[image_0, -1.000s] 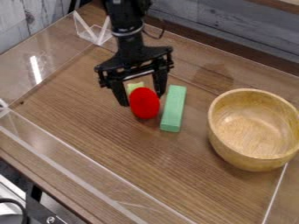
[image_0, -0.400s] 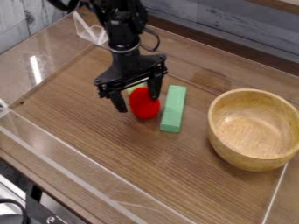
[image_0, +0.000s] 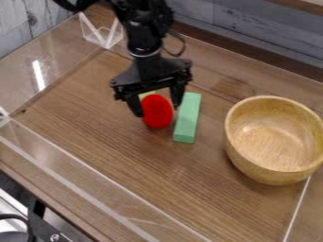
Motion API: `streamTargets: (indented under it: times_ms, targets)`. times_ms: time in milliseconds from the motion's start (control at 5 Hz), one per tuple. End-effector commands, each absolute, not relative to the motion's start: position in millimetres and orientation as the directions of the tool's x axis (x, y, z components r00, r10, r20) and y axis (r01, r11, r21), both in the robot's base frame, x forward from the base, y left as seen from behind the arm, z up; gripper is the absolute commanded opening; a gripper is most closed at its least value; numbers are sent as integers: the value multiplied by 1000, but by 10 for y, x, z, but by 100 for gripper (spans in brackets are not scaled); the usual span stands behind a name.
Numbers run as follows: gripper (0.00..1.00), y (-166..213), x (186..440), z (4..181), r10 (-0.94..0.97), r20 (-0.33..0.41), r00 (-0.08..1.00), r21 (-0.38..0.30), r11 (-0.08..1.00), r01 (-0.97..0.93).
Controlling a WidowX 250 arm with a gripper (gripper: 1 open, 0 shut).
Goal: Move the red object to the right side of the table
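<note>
The red object is a small round red toy fruit lying on the brown wood-grain table, just left of a light-green block. My gripper hangs right over it, pointing steeply down, open. One black finger stands at the fruit's left, the other at its upper right. The fruit's top shows in the gap between the fingers, and I cannot tell whether the fingers touch it.
A light-green rectangular block lies directly right of the fruit. A large wooden bowl stands at the right. Low clear acrylic walls run along the table's edges.
The gripper has twisted a little about its pointing axis and settled slightly lower around the fruit. The fruit, block and bowl have not moved.
</note>
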State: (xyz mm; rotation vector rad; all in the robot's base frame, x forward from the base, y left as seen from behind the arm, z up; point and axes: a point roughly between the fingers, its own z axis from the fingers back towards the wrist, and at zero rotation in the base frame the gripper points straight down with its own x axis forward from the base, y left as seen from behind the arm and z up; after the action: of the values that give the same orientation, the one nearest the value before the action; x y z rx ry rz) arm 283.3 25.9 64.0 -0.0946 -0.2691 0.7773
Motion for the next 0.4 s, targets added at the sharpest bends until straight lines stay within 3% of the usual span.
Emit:
streamTargets:
  times_ms: [0,200]
  targets:
    - [100,277,2959,697,690,254,678,-189,723,-665]
    - [100,362,2909,636,736,262,625,-169,672,-721]
